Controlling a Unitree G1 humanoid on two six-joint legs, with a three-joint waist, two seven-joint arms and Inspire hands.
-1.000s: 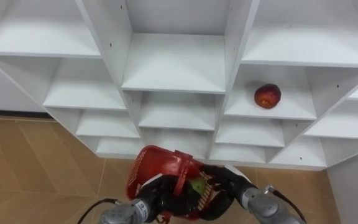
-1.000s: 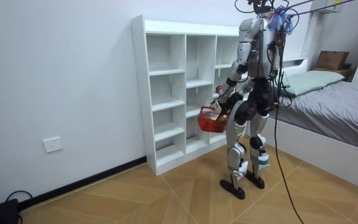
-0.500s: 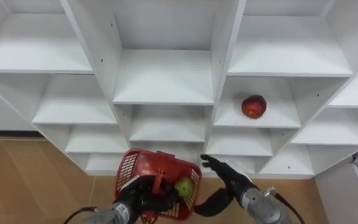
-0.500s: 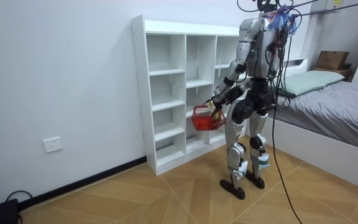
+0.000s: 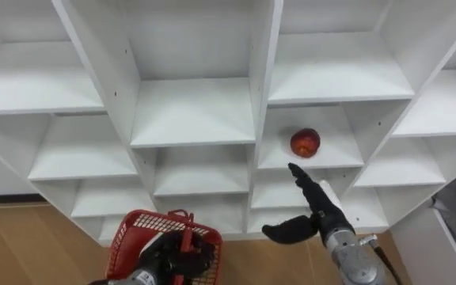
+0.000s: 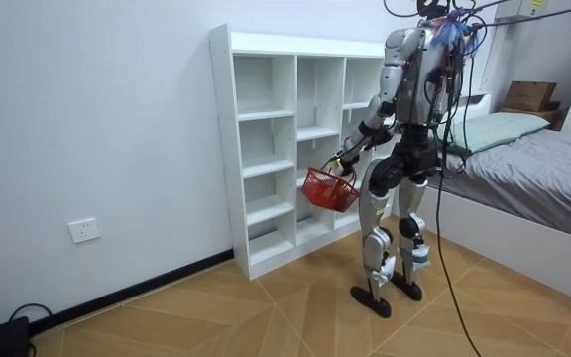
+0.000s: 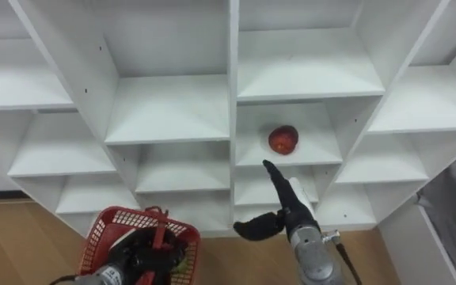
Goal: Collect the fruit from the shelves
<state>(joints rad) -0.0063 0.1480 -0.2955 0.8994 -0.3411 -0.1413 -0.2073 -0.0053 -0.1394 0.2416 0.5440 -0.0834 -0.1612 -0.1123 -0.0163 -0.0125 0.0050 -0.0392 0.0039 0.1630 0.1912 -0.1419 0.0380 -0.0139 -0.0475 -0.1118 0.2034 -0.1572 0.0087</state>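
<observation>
- Standing upright on the wooden floor (image 6: 266,307), the robot faces the white closet (image 5: 192,111), a unit of open square compartments set against the wall. In the room view it is at the unit's right-hand columns.
- Behind the robot, at the room view's right, is a bed (image 6: 543,159) with a grey cover.
- Low on the robot's left hangs a red mesh basket (image 5: 129,237), in front of the closet's lower compartments and clear of the shelves.
- The right hand (image 5: 315,210) is raised in front of the closet. Its fingers are straight and held together, pointing up and away towards the shelves, and its thumb is spread wide to the left; it holds nothing.
- The left hand (image 5: 172,253) has its fingers curled round the basket's upright handle and carries the basket by it.
- A red fruit (image 5: 305,143) lies alone on a shelf in the column right of the middle one, around the middle of its compartment. It sits just beyond and above the right hand's fingertips, apart from them and not touched.
</observation>
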